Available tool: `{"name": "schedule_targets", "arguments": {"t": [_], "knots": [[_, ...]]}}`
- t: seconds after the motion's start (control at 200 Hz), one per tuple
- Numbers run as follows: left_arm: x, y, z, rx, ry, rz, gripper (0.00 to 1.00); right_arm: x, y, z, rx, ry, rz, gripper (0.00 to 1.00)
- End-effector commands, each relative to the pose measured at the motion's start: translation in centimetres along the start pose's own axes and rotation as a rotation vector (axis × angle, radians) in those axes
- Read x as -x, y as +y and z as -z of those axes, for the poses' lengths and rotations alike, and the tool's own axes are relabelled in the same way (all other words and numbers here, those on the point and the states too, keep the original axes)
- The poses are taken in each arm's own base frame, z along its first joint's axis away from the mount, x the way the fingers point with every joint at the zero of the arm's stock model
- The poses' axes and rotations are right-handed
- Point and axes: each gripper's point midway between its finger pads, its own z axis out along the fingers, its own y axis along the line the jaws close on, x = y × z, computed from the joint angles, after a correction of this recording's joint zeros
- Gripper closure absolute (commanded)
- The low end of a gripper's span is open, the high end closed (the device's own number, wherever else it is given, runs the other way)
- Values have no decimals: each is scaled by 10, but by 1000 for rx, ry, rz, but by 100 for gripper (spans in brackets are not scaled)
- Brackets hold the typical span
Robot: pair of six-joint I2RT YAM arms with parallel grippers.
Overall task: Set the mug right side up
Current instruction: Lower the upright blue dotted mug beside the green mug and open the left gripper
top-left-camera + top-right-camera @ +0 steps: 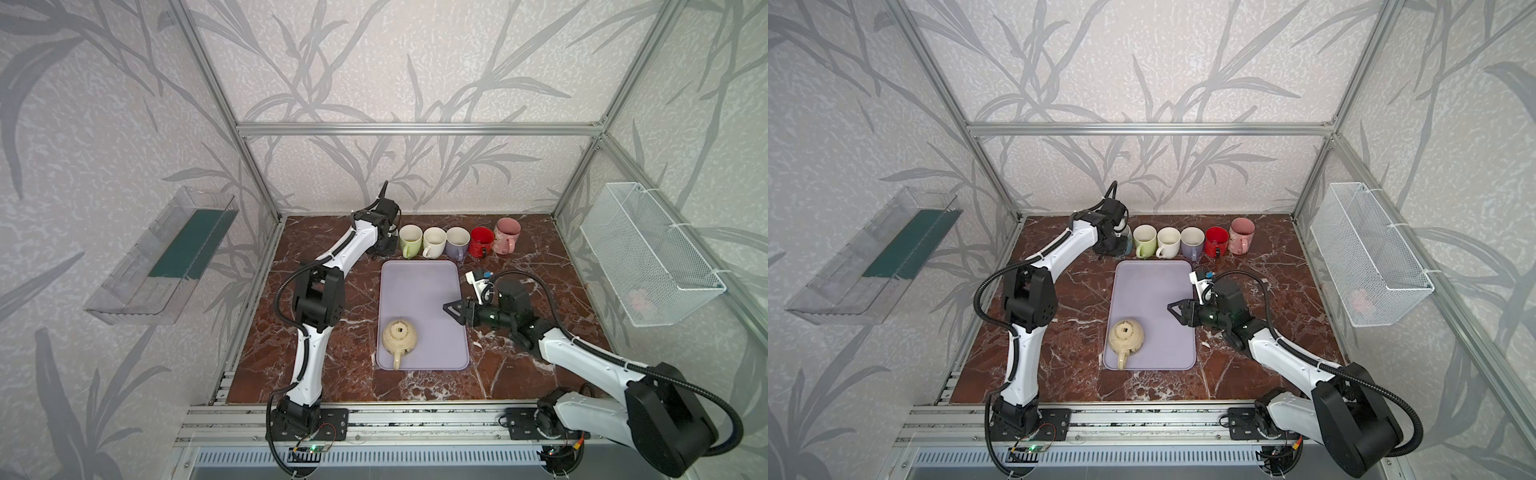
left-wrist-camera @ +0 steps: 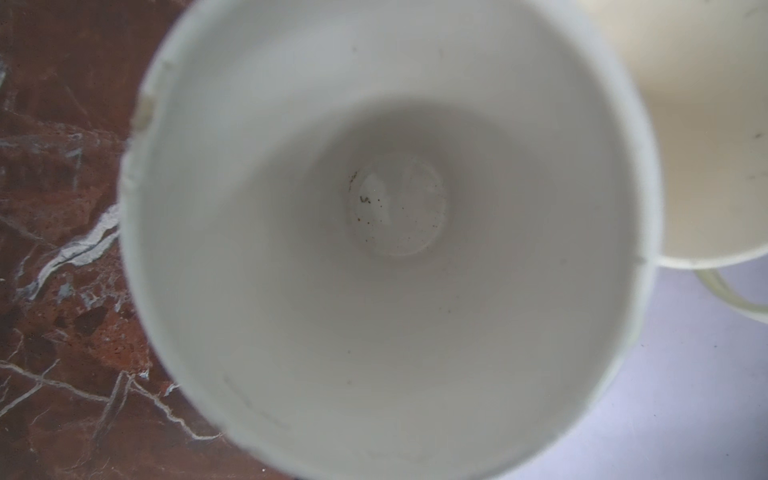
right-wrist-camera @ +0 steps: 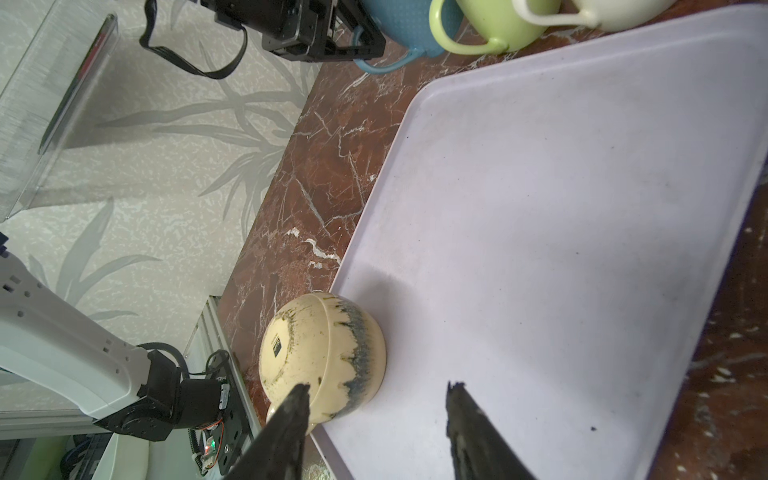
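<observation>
In both top views the marble tabletop point(image 1: 332, 374) point(image 1: 1059, 374) carries the lavender tray point(image 1: 419, 286) point(image 1: 1152, 286). Beyond the tray's far edge five upright mugs point(image 1: 457, 243) stand in a row. The cream mug point(image 1: 400, 336) point(image 1: 1126, 336) sits upside down on the tray's near-left corner, handle pointing at the near rim. The right gripper point(image 1: 453, 311) hangs over the tray's right edge, jaws spread and empty. The left gripper point(image 1: 384, 245), beyond the far-left corner at a blue mug point(image 3: 399, 20), has its jaws pressed nearly together; whether they pinch it cannot be told.
</observation>
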Motion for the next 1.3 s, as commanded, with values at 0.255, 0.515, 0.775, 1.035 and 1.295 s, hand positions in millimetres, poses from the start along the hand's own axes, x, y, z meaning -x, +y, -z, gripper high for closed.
{"name": "schedule_targets", "arguments": {"t": [0.255,0.515,0.775,1.035,1.295], "knots": [[9,-2,1,-14,-2,0,100,1,-2,-1,-11,-13,7,47],[7,-4,-8,-26,16,-1,100,1,-3,-1,-14,-11,8,47],[7,-4,-6,-25,28,0,94,2,-2,1,-14,-14,11,47],[2,-3,-1,-24,50,7,72,3,1,3,-10,-21,17,47],[4,-2,13,-25,27,15,62,4,3,6,-11,-25,27,47]]}}
